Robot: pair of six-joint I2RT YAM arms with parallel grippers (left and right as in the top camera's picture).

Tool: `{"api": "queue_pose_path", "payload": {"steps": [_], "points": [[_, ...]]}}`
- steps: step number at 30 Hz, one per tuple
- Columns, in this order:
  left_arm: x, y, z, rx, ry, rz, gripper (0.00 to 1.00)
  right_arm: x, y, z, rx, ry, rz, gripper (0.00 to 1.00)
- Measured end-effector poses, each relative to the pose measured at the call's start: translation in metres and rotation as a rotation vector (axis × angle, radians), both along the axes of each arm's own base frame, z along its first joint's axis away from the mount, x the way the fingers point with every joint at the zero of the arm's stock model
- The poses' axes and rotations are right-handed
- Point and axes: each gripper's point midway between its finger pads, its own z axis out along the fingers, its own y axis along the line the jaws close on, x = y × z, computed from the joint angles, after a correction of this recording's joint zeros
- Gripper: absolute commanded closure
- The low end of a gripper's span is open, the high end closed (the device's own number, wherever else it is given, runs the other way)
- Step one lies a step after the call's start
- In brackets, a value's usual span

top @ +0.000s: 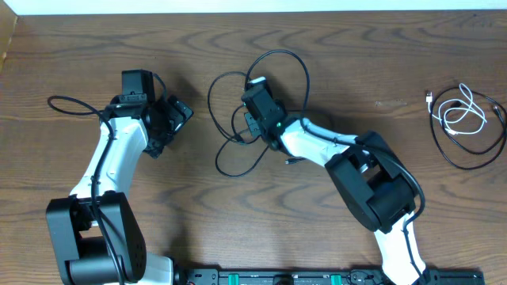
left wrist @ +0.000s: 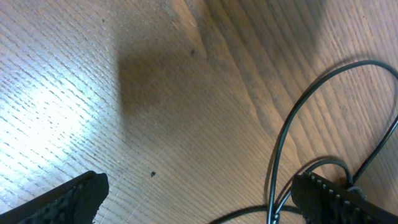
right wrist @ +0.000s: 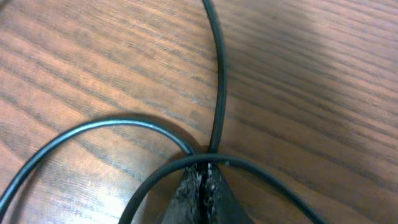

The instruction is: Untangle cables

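Thin black looped cable (top: 277, 52) lies mid-table, well apart from the short white cord (top: 453, 120), which is entwined with a second black cord (top: 463, 165) at the right edge; judged partly done. The right gripper (right wrist: 204, 180) is pressed together, pinching the looped cable, which only its wrist view confirms; the left gripper (left wrist: 199, 205) is spread and empty; only the overhead view shows the right-edge pair.

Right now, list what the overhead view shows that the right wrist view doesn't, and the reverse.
Only overhead: the left gripper, and a white cable coiled far to the right, apart from the central tangle. Only right wrist: a close look at the right gripper, its tips pressed together just where strands of the black cable cross. Both: that black cable looping over the wooden table.
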Motion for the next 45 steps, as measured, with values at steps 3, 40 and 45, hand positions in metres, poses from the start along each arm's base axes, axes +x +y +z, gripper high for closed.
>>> {"api": "queue_pose_path", "payload": {"steps": [3,40,45], "points": [[0.0,0.0,0.0,0.002,0.001,0.001,0.0,-0.004,-0.005,0.001,-0.034,0.112,0.051,0.99],[0.0,0.001,0.0,0.005,0.001,0.002,0.0,-0.014,-0.119,0.15,-0.179,0.511,0.126,0.86],[0.0,0.001,0.0,0.005,0.001,0.002,0.0,-0.039,-0.115,0.116,-0.222,0.624,0.178,0.61]]}}
